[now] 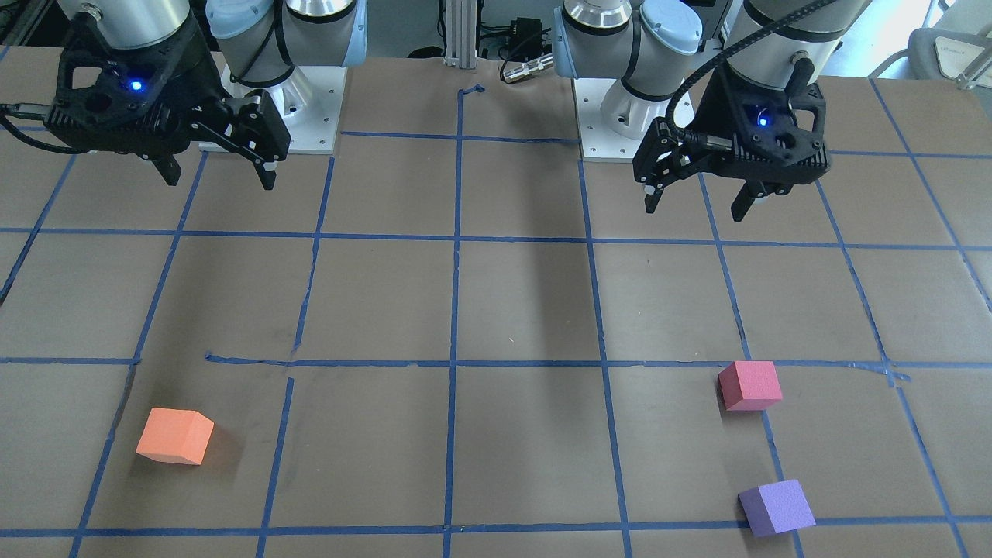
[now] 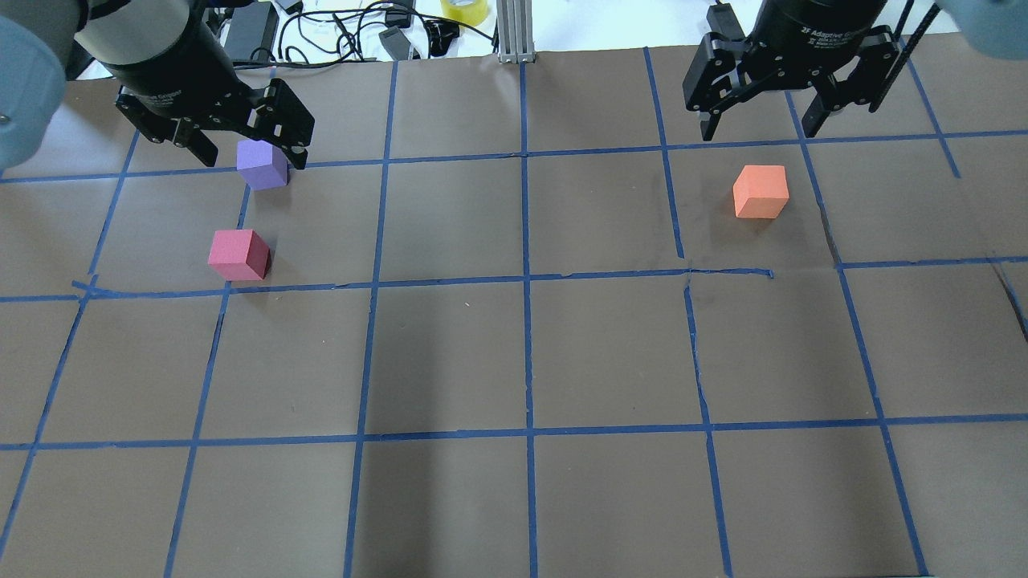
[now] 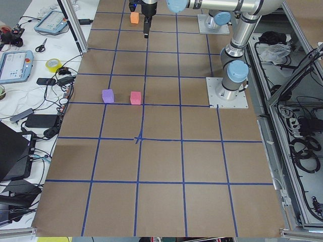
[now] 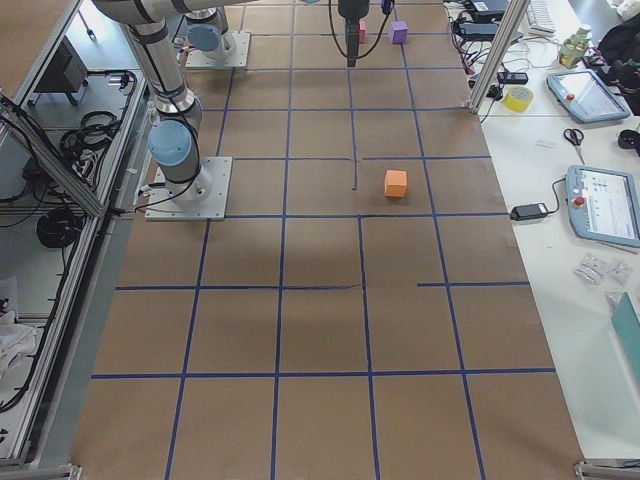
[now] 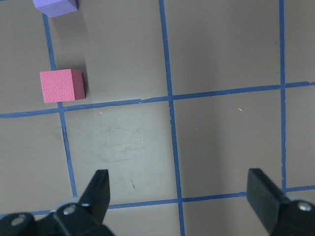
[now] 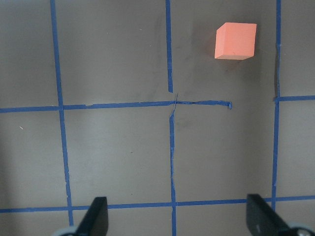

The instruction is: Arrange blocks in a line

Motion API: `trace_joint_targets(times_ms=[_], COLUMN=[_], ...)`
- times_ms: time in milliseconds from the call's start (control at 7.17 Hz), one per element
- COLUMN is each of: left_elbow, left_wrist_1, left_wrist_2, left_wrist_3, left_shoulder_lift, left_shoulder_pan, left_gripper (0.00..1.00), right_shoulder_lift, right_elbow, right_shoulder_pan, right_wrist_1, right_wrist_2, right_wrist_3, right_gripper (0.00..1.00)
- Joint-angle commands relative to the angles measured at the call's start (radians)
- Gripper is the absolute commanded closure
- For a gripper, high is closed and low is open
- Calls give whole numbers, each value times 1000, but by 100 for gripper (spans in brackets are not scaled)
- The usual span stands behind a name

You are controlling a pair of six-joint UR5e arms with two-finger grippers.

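The orange block (image 1: 174, 435) (image 2: 760, 192) (image 6: 236, 41) lies alone on the robot's right side of the table. The pinkish-red block (image 1: 749, 385) (image 2: 238, 254) (image 5: 62, 85) and the purple block (image 1: 776, 507) (image 2: 263, 164) (image 5: 55, 6) lie apart on the robot's left side, the purple one farther from the robot. My left gripper (image 1: 695, 209) (image 2: 250, 152) (image 5: 178, 187) is open and empty, raised above the table short of the pinkish-red block. My right gripper (image 1: 219, 180) (image 2: 759, 130) (image 6: 175, 211) is open and empty, raised short of the orange block.
The brown table (image 2: 514, 353) carries a grid of blue tape lines. The arm bases (image 1: 279, 108) (image 1: 620, 116) stand at the robot's edge. Cables and a yellow tape roll (image 2: 464, 10) lie beyond the far edge, next to a metal post (image 2: 514, 32).
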Motion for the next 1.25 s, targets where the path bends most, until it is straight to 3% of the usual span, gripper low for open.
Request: trace_joint_targets(times_ms=[0, 1115], left_elbow=[0, -1], left_wrist_1=[0, 0], left_wrist_2=[0, 1], left_wrist_3=[-9, 0], left_shoulder_lift=[1, 3], left_shoulder_pan=[-1, 2], left_gripper=[0, 0], right_shoulder_lift=[4, 10], right_elbow=[-2, -3], right_shoulder_pan=[-9, -11], right_wrist_1=[-2, -19], right_wrist_2=[-8, 9], right_wrist_3=[0, 17], right_gripper=[0, 0])
